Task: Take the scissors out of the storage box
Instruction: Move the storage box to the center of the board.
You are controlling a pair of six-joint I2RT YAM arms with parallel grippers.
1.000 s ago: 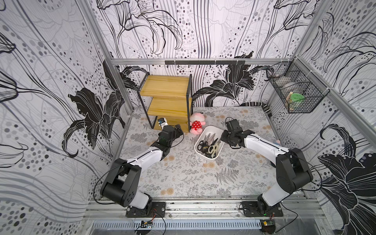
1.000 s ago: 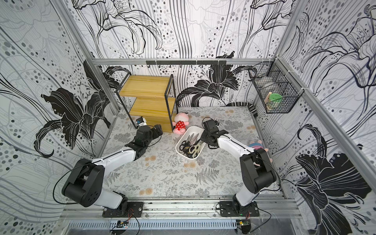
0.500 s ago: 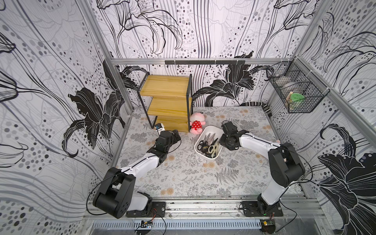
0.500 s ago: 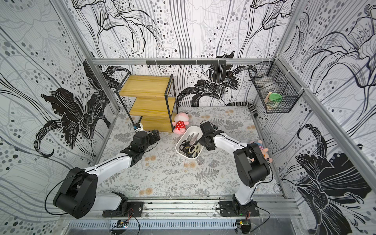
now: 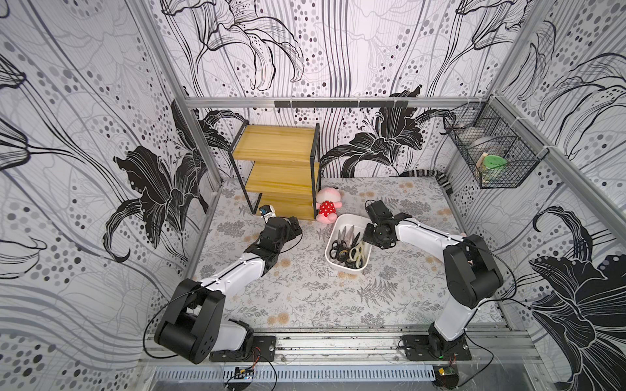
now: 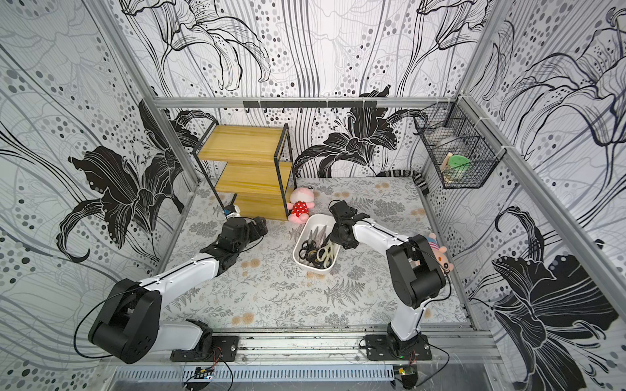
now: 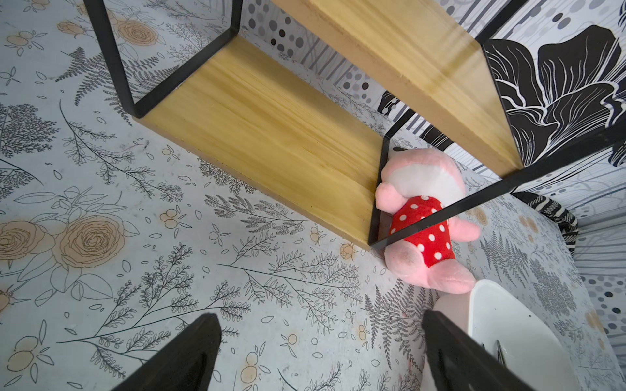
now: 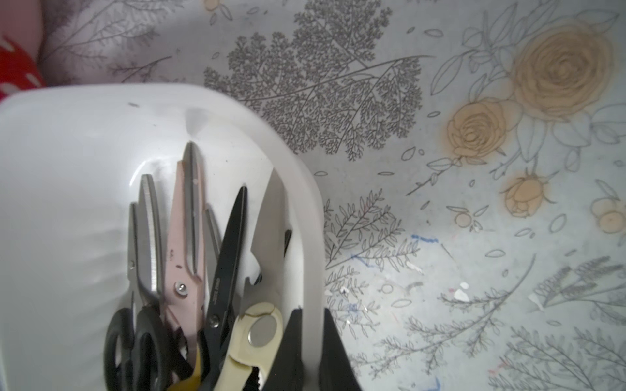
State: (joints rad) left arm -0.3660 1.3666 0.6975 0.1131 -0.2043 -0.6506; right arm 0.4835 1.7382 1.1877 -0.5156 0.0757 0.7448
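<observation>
Finding: the shallow white plastic storage box [image 5: 350, 221] sits on the floral-patterned desk [image 5: 305, 298], just right of centre in both top views. A pink plush toy in a red spotted dress [image 5: 327, 206] lies just beside its upper end, and a three-tier wooden shelf with a black metal frame [image 5: 277, 169] stands above and to the left. The metal-bladed scissors [image 5: 347, 248] all lie inside the box, none out yet, with handles bunched at the lower end and blades pointing to the upper end. The right wrist view shows a pale pink pair [image 8: 184, 237], a black-bladed pair [image 8: 230, 243] and a cream-handled pair [image 8: 250, 338] overlapping. The right tool [image 8: 311, 313] is closed on the box's side wall, one finger inside and one outside, with no scissors between them. The left tool [image 7: 318, 316] has its jaws wide apart and holds nothing, low over bare desk to the left of the box's upper end. Assessment: the step in hand appears to be steadying the box so a pair can be drawn out. Recommended: hold the wall clamp firm and the box flat; bring the left tool over the handle end; take the uppermost pair, probably the cream-handled one, near its pivot; lift straight up, since the crossed blades may drag neighbours along.
</observation>
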